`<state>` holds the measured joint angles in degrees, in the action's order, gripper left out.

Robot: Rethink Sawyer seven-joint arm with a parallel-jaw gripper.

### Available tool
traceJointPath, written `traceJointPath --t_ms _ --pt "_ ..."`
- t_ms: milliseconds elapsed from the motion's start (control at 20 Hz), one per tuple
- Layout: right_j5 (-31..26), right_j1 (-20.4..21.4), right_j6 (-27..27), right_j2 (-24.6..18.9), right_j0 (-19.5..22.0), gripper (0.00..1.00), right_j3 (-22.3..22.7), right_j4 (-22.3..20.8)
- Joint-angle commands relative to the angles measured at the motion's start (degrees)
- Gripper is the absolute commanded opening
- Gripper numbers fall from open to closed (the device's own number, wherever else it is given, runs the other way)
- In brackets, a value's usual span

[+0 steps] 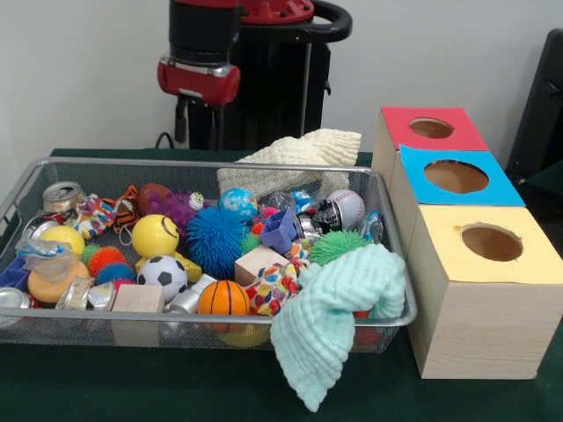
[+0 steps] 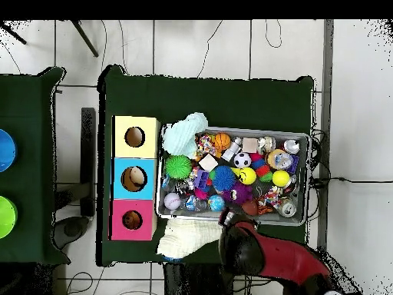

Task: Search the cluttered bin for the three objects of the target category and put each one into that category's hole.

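Observation:
The silver wire-mesh basket (image 1: pixel 202 163) is full of clutter; it also shows in the overhead view (image 2: pixel 308 177). An orange black-striped plush (image 1: pixel 127 207) lies at its back left. A yellow round-headed toy (image 1: pixel 156 236) sits near the middle; no beak shows, so I cannot tell if it is the duck. The teddy bear is hidden. The red-topped box's hole (image 1: pixel 431 128) is the farthest of the row and also shows from overhead (image 2: pixel 132 220). My gripper (image 1: pixel 199 132) hangs behind the basket's far rim, and from overhead (image 2: pixel 227 218) it is at that rim.
A blue-topped box (image 1: pixel 456 177) and a yellow-topped box (image 1: pixel 491 243) stand beside the red one. A mint cloth (image 1: pixel 339 308) drapes over the basket's front right corner. A cream cloth (image 1: pixel 299 154) lies behind the back rim. An orange basketball (image 1: pixel 223 299) and spiky balls lie in the clutter.

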<state>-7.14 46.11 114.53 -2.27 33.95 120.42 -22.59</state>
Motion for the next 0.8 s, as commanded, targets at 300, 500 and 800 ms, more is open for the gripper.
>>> traceJointPath --t_ms 300,500,800 --pt "-4.2 -1.55 -6.19 -9.05 6.64 1.0 -4.35 -9.51" --pt "-3.59 -3.55 -5.36 -9.27 7.1 1.0 -6.54 -11.36" --pt "-2.08 -6.16 -3.74 -9.03 7.22 1.0 -8.71 -13.86"
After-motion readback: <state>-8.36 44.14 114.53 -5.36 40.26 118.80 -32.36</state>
